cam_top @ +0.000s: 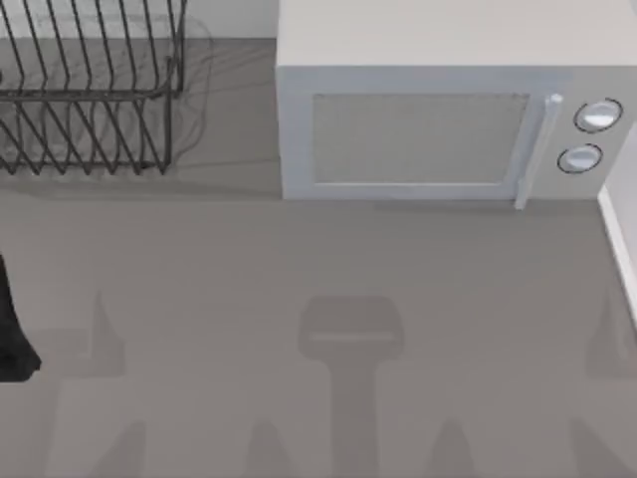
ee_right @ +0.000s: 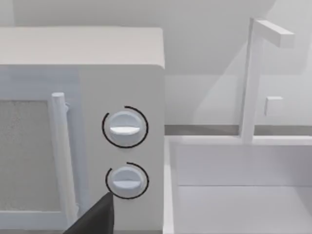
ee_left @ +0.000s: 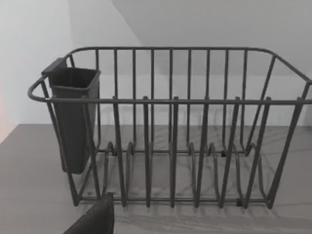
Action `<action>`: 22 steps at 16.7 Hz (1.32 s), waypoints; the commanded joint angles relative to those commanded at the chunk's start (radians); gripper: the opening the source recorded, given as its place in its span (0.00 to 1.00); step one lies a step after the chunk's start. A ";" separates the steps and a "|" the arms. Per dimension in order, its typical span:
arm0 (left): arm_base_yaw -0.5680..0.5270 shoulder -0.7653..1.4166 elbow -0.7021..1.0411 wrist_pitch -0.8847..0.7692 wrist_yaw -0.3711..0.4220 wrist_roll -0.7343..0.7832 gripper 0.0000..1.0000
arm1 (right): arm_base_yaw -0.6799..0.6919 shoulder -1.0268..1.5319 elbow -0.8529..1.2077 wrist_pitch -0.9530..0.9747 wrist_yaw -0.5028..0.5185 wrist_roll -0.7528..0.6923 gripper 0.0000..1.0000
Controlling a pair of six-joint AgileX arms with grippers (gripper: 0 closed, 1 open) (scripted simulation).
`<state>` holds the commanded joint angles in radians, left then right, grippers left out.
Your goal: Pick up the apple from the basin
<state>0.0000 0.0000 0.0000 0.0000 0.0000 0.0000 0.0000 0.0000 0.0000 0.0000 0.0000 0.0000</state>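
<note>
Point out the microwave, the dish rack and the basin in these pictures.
microwave (cam_top: 418, 139): top view, on its door window.
dish rack (ee_left: 170, 101): left wrist view, on the front top rail.
basin (ee_right: 168, 185): right wrist view, on the white wall next to the microwave.

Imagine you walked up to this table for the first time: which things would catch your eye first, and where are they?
A white microwave with two round knobs stands at the back right of the table. A dark wire dish rack sits at the back left, a dark cup hung inside one end. Right of the microwave lies a white basin with a tall tap.
</note>
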 joint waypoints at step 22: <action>0.000 0.000 0.000 0.000 0.000 0.000 1.00 | -0.101 0.669 0.574 -0.370 0.001 -0.095 1.00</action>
<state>0.0000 0.0000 0.0000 0.0000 0.0000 0.0000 -0.1011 0.6690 0.5737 -0.3698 0.0010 -0.0946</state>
